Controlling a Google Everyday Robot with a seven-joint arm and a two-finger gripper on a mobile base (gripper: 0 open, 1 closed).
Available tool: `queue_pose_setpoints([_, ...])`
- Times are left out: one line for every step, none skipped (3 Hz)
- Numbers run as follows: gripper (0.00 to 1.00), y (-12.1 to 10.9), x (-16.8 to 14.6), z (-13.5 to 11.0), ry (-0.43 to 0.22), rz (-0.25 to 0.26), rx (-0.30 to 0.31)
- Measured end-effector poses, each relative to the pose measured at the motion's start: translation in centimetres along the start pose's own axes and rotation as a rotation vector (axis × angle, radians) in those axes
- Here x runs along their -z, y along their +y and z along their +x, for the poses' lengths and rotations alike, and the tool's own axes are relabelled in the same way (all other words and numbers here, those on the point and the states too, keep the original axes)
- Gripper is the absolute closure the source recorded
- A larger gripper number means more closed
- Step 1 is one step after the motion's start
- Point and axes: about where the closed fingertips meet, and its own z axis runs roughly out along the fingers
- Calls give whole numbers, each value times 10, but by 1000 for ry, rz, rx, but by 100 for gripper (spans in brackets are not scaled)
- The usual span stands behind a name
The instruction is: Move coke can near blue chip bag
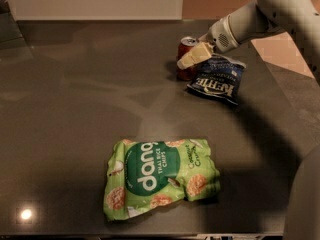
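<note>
At the far right of the dark grey tabletop (75, 109), the small red cylindrical coke can (185, 73) stands upright, just beside the crinkled dark blue chip bag (216, 79). The cream-coloured hand (195, 55) lies across the can's upper wall; whether it grips cannot be told. Judgement: the can is light, rigid, thin-walled and smooth; best taken mid-body.

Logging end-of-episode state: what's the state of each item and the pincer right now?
coke can: upright on the table, close beside the blue chip bag.
blue chip bag: lying flat, crinkled, label up.
green chip bag: lying flat, label up, apart from the others.
pincer: at the coke can's upper half.
</note>
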Motion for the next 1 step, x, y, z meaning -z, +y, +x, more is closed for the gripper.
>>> queue_pose_setpoints([0,0,0,0,0,0,0])
